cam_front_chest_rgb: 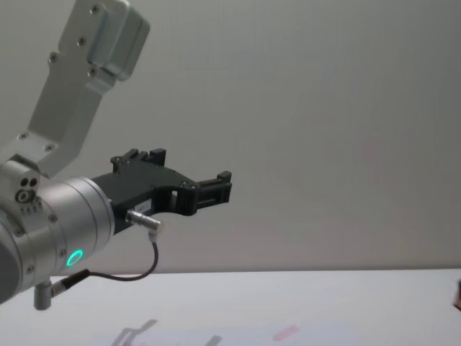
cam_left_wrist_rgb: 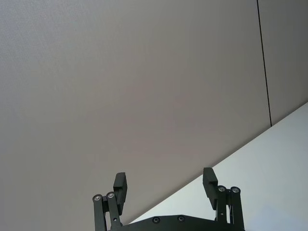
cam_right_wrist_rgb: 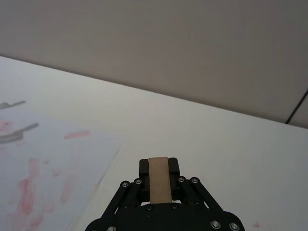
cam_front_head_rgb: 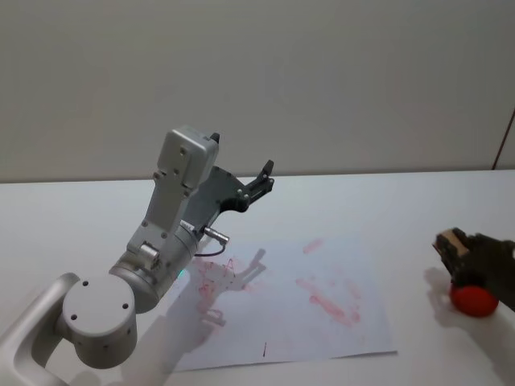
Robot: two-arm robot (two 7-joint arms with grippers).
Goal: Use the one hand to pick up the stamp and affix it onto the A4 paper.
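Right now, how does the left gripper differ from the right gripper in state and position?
The left gripper is open and empty; the right gripper is shut on the stamp. The left gripper hangs high above the table, aimed at the wall; the right gripper is low, right of the A4 paper. Both are black with two fingers.

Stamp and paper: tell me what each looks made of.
Stamp: tan flat-faced block, gripped in the right claw at far right, looks like bare wood. Paper: thin matte white sheet lying flat, smeared pink-red, likely ink. Left claw hangs open, raised at left.
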